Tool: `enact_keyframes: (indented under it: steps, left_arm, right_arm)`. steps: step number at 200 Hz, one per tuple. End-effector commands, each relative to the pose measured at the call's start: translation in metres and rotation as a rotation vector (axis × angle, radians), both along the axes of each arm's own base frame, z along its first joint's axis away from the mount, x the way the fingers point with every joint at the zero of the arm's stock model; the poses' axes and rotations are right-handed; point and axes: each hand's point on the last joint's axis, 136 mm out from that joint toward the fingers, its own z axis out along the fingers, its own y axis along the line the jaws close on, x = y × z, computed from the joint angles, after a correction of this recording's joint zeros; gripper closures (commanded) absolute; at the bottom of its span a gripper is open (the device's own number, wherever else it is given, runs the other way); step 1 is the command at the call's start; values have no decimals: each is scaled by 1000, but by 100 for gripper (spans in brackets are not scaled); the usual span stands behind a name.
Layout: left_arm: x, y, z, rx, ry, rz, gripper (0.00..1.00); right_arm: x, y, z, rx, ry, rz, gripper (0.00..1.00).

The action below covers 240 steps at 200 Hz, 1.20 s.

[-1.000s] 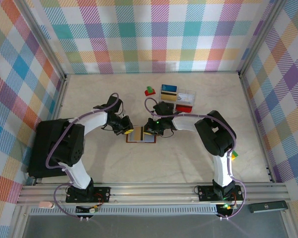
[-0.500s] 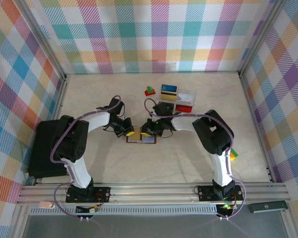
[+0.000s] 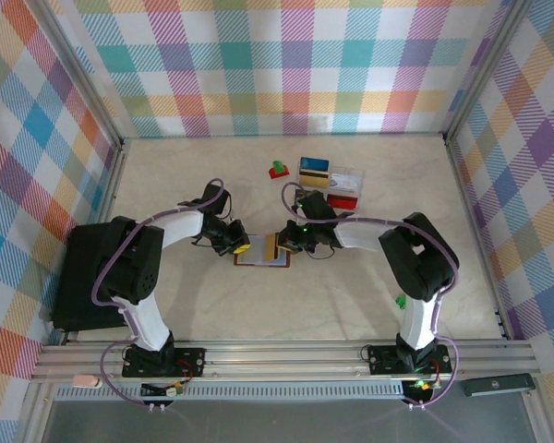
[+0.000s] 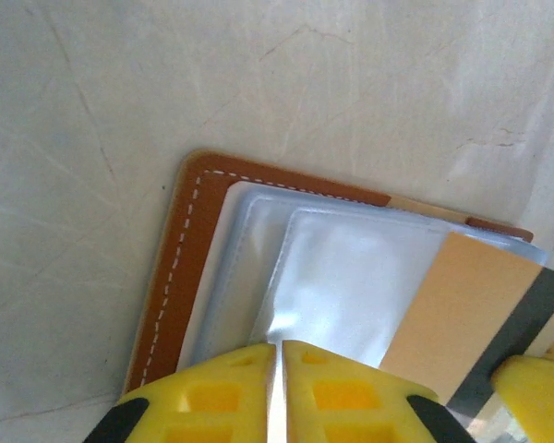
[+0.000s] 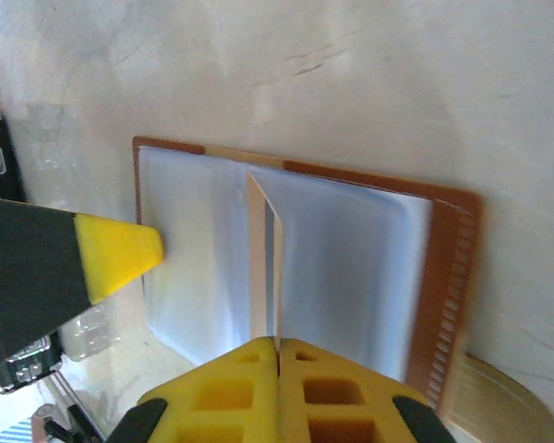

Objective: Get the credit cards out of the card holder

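The holder (image 3: 258, 261) lies open and flat on the counter (image 3: 351, 295), directly under both pincers, which meet over it from opposite sides.

The left pincer (image 3: 240, 246) sits over the holder's left half. In its wrist view the two yellow fingers are pressed together with barely a slit between them. A creased corner of the clear sleeve (image 4: 342, 277) runs up into that slit, so this pincer is closed on the holder's sleeve. Beyond the fingertips, the stitched brown border wraps the sleeve's far corner.

The right pincer (image 3: 279, 245) is over the holder's right half, close to the left one but not touching it. Its fingers are shut tight on a card (image 4: 452, 305), which is tan with a dark stripe. In the right wrist view the card is seen edge-on, a thin strip running forward from the fingertips across the holder's middle. I cannot tell whether its far end is free of the sleeve or tucked in it. The bluish-grey lining spreads to both sides of that strip. The brown edge lies off to the pincer's right.

Beyond the right pincer, right next to it, stands a clear box (image 3: 343, 180). A small red-and-green block (image 3: 278, 170) sits just beside the box.
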Motion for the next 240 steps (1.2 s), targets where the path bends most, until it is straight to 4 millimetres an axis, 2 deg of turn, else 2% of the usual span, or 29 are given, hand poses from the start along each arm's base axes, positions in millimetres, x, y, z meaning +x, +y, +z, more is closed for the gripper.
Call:
enact_keyframes:
  steps: [1, 19, 54, 74, 96, 114, 130, 164, 215, 240]
  left_arm:
    - [-9, 13, -8, 72, 20, 43, 84]
    - [0, 6, 13, 24, -41, 51, 79]
    - [18, -8, 70, -86, -190, 44, 66]
    - [25, -15, 109, -162, -290, 24, 56]
    - [32, -22, 155, -263, -418, 12, 39]
    - [32, -31, 190, -351, -498, -15, 29]
    - [32, -37, 215, -413, -566, -45, 19]
    - [32, -46, 244, -484, -677, -113, 1]
    - [46, -58, 269, -564, -798, -144, 0]
    - [52, -71, 284, -678, -839, -175, 10]
  right_arm:
    - [2, -14, 10, -48, -115, 48, 100]
    - [4, -12, 32, -33, -223, 108, 100]
    - [8, -15, 81, -4, -438, 209, 100]
    - [9, -20, 113, 32, -529, 254, 100]
    - [11, -25, 154, 105, -616, 300, 100]
    - [20, -31, 177, 149, -622, 295, 100]
    - [20, -29, 197, 215, -619, 328, 100]
    - [28, -26, 218, 267, -585, 362, 100]
    - [30, -25, 255, 377, -552, 393, 100]
    - [33, -27, 266, 417, -522, 389, 100]
